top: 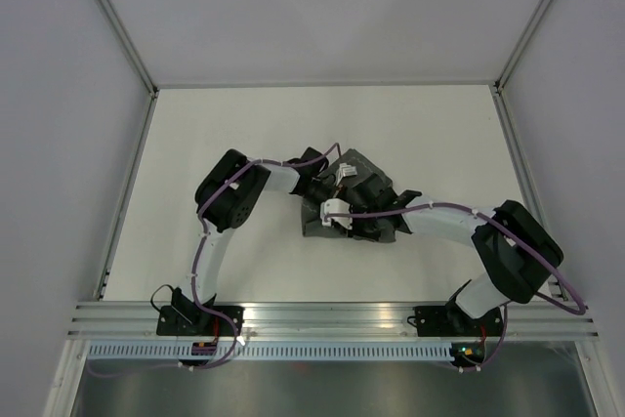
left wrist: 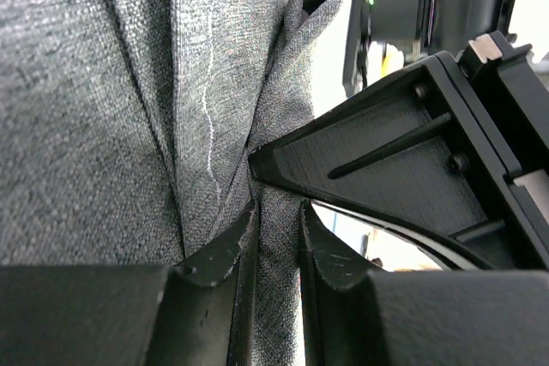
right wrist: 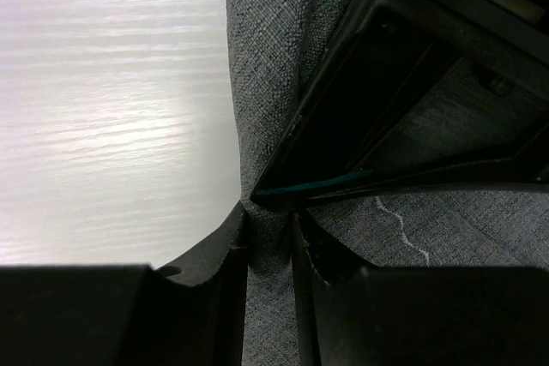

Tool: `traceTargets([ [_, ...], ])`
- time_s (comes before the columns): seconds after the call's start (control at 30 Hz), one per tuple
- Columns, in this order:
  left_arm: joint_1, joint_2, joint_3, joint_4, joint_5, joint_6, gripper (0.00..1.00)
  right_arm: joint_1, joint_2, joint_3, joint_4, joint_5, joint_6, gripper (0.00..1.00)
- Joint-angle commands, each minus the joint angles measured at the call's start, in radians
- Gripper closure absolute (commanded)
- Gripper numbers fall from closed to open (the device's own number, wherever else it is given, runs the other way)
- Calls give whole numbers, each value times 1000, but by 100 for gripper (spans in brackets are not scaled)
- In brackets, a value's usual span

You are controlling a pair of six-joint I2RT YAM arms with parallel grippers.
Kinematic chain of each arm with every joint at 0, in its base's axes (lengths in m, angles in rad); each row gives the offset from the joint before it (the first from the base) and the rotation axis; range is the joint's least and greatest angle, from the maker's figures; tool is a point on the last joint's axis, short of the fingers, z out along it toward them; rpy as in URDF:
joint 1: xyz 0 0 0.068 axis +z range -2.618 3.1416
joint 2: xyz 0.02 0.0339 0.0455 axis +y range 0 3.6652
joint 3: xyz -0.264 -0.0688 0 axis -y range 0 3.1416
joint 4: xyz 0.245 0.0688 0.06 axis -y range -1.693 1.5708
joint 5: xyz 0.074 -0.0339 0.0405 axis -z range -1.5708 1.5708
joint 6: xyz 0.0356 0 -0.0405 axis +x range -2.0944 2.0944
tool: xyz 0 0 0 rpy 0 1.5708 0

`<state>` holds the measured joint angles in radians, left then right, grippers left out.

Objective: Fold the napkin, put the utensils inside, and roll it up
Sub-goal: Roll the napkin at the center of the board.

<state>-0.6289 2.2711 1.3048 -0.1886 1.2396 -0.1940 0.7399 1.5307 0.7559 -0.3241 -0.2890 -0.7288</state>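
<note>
While both of my arms meet over the middle of the pale bench (top: 215,144), the napkin (top: 354,163) lies gathered beneath them, well away from every edge. It is a dark grey, felt-like cloth, no longer flat. From above it shows as a compact heap, mostly hidden by my wrists. Up close it falls in several long pleats, with one edge curled over into a small loop.

I see no fork or stick anywhere. Whether they are tucked inside the layers, I cannot tell.

My left gripper (left wrist: 276,212) is nearly closed, pinching a thin ridge of the cloth between its fingers. My right gripper (right wrist: 270,220) is just as narrow and clamps the same kind of ridge right beside it, so the two almost touch tip to tip.

I judge this to be the folding or rolling stage, with both grips sharing one seam of fabric. The next move calls for both arms travelling together, so that the layers turn over without slipping out or pulling apart.

A wavy pale stitched line (left wrist: 208,117) runs down one pleat.
</note>
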Motion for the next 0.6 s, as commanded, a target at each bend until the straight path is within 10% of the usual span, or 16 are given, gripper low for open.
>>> traceTargets([
  [0.0,29,54,40,28,-232,-47,81,-30,97,-4,60,-30,-46,92],
  [0.57,74,-120,-94,353,-271,-335,57,-145,287,240,-217,-229,-121,100],
])
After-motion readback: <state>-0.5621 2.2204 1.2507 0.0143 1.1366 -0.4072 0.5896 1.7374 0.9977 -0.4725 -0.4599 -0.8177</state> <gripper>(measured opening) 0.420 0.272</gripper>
